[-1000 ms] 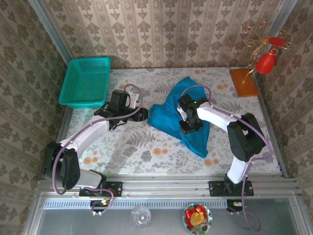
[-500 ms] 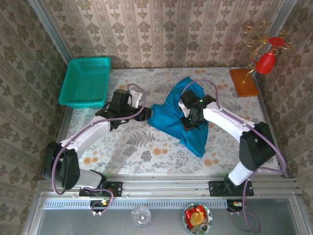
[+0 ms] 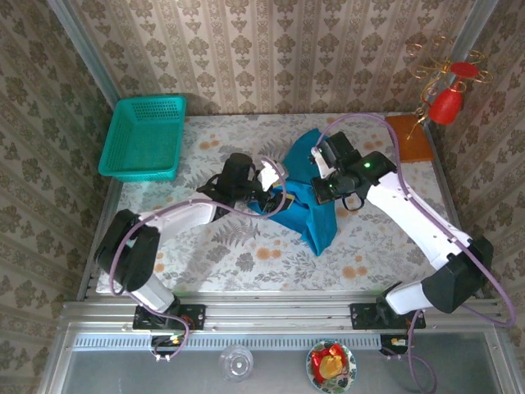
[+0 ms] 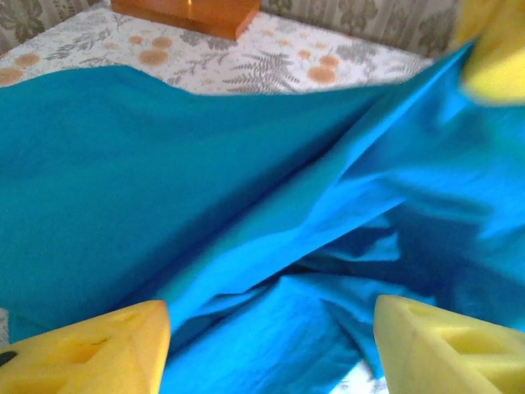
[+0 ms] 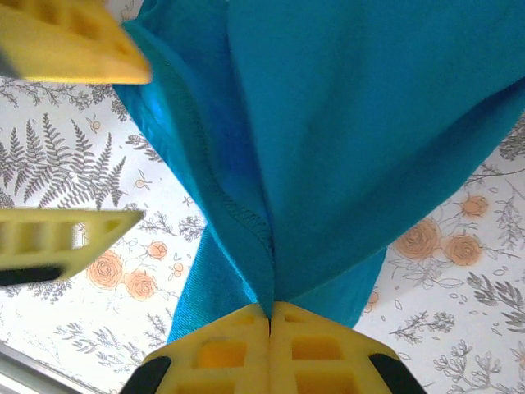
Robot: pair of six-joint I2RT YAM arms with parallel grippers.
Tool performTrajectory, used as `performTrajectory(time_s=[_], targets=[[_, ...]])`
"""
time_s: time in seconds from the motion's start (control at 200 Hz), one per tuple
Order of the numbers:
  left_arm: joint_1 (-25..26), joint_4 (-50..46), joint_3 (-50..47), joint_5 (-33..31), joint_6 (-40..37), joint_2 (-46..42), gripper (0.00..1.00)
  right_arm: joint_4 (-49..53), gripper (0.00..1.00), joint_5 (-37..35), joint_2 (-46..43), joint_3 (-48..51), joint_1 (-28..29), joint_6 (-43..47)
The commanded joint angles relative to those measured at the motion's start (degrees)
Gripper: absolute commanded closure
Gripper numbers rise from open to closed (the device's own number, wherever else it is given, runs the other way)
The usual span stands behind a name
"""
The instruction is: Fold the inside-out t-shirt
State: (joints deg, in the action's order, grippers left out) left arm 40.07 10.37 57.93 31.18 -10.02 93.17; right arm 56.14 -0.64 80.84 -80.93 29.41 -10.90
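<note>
T-shirt (image 3: 321, 220), teal: sits bunched at middle of worktop (image 3: 246, 254), partly lifted, drapes toward near side. Hangs from right gripper (image 5: 269, 316), jaws together, clamped on a fold of cloth. Meets left gripper (image 4: 271, 332) at its left edge; jaws apart, cloth loose between. Lies well apart from green basket (image 3: 143, 139) at far left corner.

we see a teal mesh basket (image 3: 143, 138) at the far left corner of the floral tablecloth (image 3: 246, 246), an orange wooden board (image 3: 408, 136) at the far right corner, a red ornament on gold wire (image 3: 449, 103) beside it, patterned wallpaper (image 3: 271, 49) behind, a glass (image 3: 236, 362) and a small plate (image 3: 312, 362) near the front edge
</note>
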Motion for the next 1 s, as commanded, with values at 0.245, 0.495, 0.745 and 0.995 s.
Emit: performTrajectory(time_s=[0.245, 0.495, 0.745, 0.995], targets=[[-1.25, -3.63, 9.94, -12.00, -14.32, 10.07, 0.25, 6.00, 1.00, -5.68, -8.08, -3.24, 0.23, -0.77], [-4.82, -7.29, 11.83, -13.34, -12.68, 14.72, 0.37, 6.11, 1.00, -13.34, -11.89, -2.94, -0.77, -1.01], [-9.58, -6.28, 10.43, -4.16, -3.91, 14.37, 0.85, 2.81, 1.00, -15.99, -14.95, 0.19, -4.79, -2.23], [-16.42, -6.61, 11.81, -3.08, 6.30, 0.31, 1.00, -5.14, 1.00, -16.65, -15.68, 1.81, -11.89, -2.11]])
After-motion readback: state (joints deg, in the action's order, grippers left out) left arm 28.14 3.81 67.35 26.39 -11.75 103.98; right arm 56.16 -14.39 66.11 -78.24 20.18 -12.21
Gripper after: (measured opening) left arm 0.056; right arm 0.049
